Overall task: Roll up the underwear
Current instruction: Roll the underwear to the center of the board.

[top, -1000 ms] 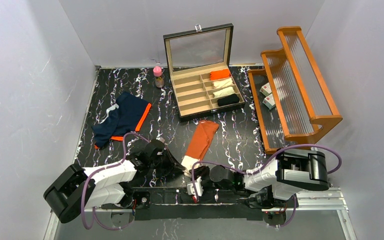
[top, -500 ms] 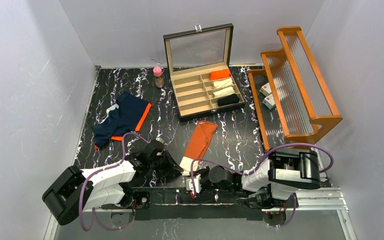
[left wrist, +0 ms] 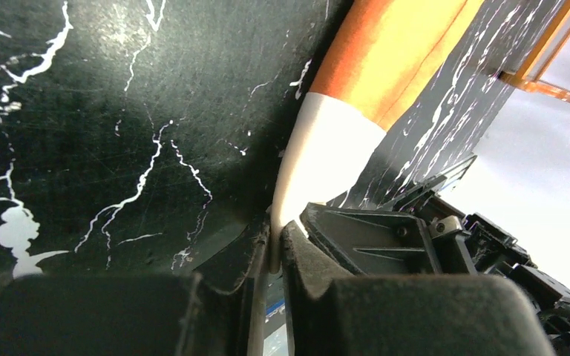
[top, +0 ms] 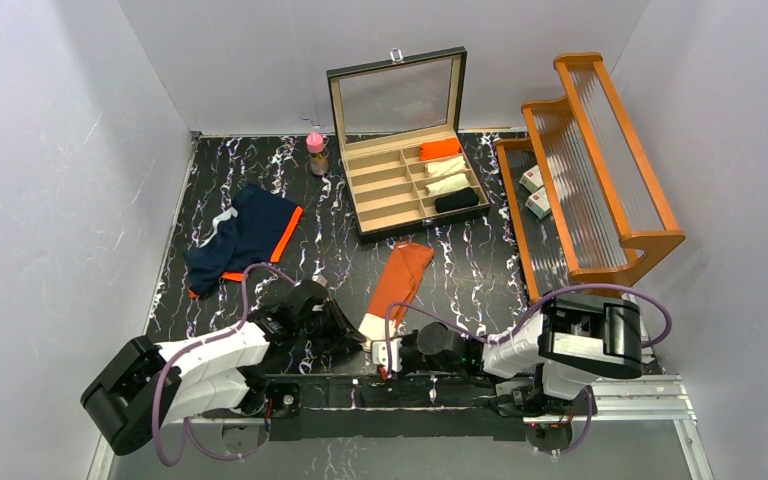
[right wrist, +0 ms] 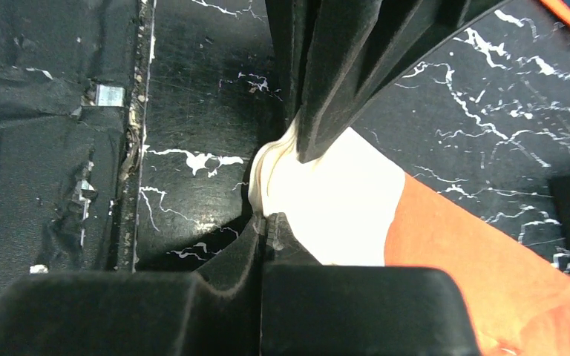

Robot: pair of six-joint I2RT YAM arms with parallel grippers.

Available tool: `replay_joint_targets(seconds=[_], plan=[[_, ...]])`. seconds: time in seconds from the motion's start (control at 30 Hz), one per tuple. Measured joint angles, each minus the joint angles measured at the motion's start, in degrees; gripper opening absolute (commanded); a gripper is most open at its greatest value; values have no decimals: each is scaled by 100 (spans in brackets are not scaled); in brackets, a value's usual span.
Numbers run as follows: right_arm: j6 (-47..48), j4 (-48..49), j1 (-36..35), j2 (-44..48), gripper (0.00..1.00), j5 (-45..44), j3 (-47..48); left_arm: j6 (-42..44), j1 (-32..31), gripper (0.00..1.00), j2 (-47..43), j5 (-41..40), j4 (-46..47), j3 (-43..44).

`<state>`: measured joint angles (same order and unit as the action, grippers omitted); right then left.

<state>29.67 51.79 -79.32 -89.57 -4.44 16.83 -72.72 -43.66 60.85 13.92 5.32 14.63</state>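
The rust-orange underwear (top: 398, 282) lies folded in a long strip at the near middle of the table, its white waistband (top: 374, 327) toward the arms. My left gripper (top: 358, 338) is shut on the waistband's near left edge; in the left wrist view the white band (left wrist: 319, 159) runs down between my pads (left wrist: 276, 245). My right gripper (top: 384, 350) is shut on the same waistband end; in the right wrist view the white band (right wrist: 341, 200) is pinched at my fingertips (right wrist: 269, 222). The navy underwear with orange trim (top: 243, 236) lies spread at the left.
An open compartment box (top: 412, 180) with rolled garments stands at the back middle. A small pink-capped bottle (top: 316, 153) stands left of it. A wooden rack (top: 590, 160) fills the right side. The table's front rail (top: 430, 390) runs just on the near side of the grippers.
Both arms have shifted slightly; the right gripper has moved a little left and forward. The waistband end has drawn slightly toward the left gripper.
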Motion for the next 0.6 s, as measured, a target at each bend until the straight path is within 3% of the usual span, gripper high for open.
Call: replay_joint_targets(seconds=[0.6], plan=[[-2713, -154, 1200, 358, 1, 1930, -136, 617, 1, 76, -502, -808, -1029, 679]])
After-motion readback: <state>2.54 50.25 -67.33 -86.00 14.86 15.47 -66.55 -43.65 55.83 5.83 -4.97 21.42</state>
